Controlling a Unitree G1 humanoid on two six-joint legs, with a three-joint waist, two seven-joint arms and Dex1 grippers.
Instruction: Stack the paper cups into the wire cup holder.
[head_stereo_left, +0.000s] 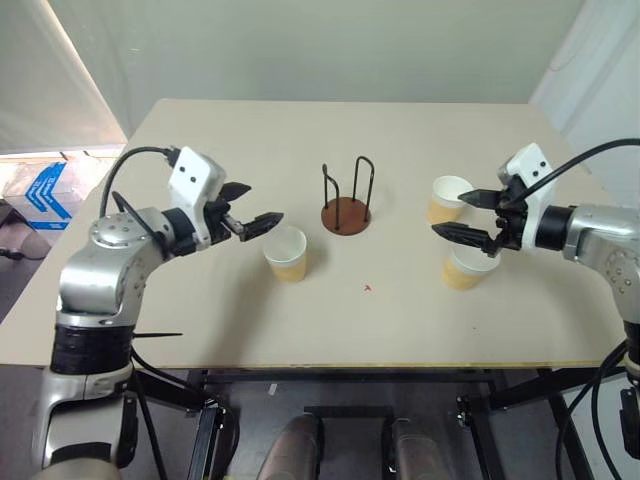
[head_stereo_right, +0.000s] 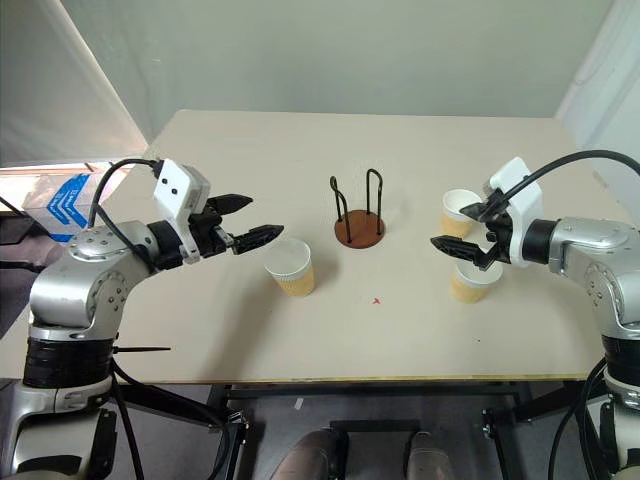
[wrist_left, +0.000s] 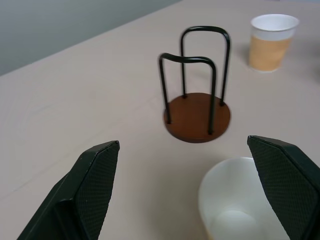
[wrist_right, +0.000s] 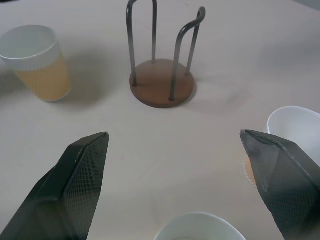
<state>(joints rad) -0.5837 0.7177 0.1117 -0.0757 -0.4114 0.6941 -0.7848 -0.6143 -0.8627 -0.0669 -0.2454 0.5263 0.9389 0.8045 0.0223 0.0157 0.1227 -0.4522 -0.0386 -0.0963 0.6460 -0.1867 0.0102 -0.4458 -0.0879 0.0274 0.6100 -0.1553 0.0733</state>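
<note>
Three paper cups stand upright on the table. One (head_stereo_left: 286, 253) is left of centre, and two are at the right, one farther back (head_stereo_left: 449, 199) and one nearer (head_stereo_left: 467, 268). The wire cup holder (head_stereo_left: 346, 213) stands between them at mid-table, empty, its two black loops upright on the brown disc. My left gripper (head_stereo_left: 265, 203) hovers open just left of and above the left cup (wrist_left: 240, 200), pointing toward the holder (wrist_left: 197, 117). My right gripper (head_stereo_left: 447, 214) hangs open between the two right cups (wrist_right: 300, 125) (wrist_right: 200, 225), holding nothing.
The beige table (head_stereo_left: 200, 330) has its front edge close below both arms. A small red mark (head_stereo_left: 367, 288) lies in front of the holder. A blue and white box (head_stereo_left: 45, 190) sits on the floor off the table's left side.
</note>
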